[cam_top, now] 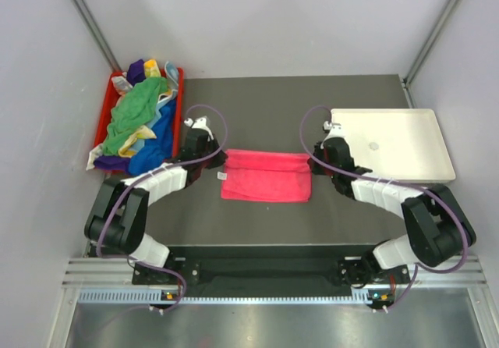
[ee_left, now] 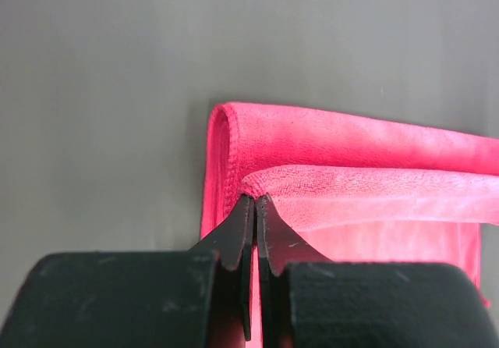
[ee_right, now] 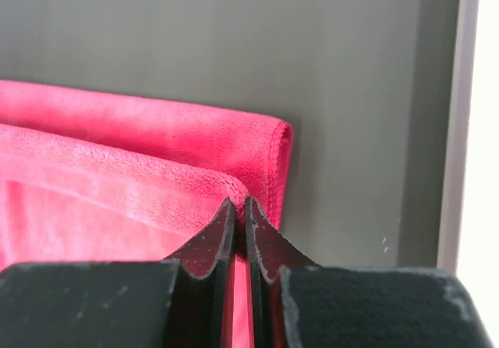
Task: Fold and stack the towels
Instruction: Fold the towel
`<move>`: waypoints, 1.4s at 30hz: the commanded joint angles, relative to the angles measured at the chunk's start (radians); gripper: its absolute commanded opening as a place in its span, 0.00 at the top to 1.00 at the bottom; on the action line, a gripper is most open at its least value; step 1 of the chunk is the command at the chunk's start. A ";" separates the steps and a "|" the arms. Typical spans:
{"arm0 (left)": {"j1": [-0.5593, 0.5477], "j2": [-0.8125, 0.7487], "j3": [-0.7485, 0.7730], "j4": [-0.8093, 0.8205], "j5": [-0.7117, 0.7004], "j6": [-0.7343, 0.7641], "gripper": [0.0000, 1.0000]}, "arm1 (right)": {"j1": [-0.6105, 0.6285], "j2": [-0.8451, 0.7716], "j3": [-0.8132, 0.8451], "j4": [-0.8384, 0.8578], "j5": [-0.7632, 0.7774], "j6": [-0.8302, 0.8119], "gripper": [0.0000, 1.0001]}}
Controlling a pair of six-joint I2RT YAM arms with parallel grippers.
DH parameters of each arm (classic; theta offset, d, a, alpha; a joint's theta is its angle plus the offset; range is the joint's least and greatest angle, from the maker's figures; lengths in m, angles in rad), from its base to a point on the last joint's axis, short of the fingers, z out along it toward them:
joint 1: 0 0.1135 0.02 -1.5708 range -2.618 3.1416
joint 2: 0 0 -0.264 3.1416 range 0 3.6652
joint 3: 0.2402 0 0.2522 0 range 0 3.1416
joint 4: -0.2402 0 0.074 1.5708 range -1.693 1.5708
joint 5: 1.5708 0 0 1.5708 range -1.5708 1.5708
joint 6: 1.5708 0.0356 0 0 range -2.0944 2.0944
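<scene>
Both left pincer [ee_left: 255,200] and right pincer [ee_right: 236,202] grasping pink towel [cam_top: 265,176]; just lying about: red bin [cam_top: 178,90], white tray [cam_top: 390,141]

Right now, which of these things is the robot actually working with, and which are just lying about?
In the job: pink towel, folded over on the table; left hand and right hand, each shut on a corner of it.
Just lying about: red bin holding a towel pile; white tray.
</scene>
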 commanded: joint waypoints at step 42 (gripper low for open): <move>-0.105 -0.369 -0.114 -0.167 -0.089 -0.048 0.68 | 0.147 -0.409 -0.153 -0.159 0.126 0.145 0.71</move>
